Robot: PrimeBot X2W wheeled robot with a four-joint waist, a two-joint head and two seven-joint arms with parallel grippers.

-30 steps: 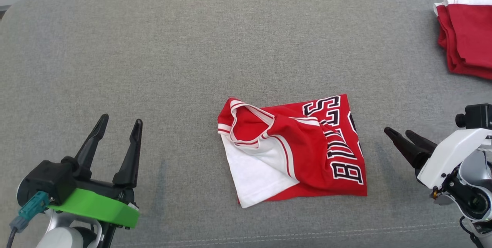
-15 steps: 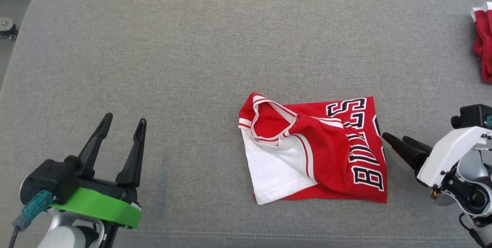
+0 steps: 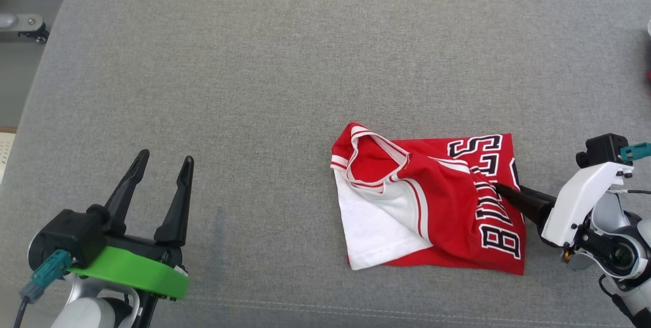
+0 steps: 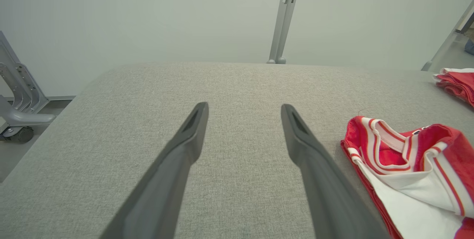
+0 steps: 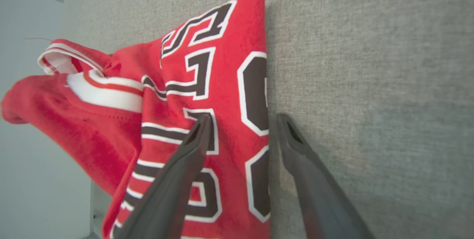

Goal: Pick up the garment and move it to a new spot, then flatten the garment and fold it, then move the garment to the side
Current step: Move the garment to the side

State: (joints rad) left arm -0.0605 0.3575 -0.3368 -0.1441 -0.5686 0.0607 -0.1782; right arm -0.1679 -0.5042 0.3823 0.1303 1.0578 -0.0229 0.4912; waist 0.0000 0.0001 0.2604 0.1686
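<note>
Right gripper [image 3: 501, 189] over edge of garment [image 3: 437, 206], maybe touching; left gripper [image 3: 165, 159] spread, well apart.

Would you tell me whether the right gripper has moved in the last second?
Yes. The right gripper moved left: earlier clear of the red jersey, it now reaches over its lettered edge.

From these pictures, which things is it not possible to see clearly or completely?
Right gripper: in the head view its fingers overlap, so their gap is hidden; whether they touch the jersey is unclear even in the right wrist view.
Jersey lettering: partly hidden by folds, head view.
Second red garment: cut off by the right edge, left wrist view.
Jersey's near part: cut off by the bottom edge, left wrist view.
</note>
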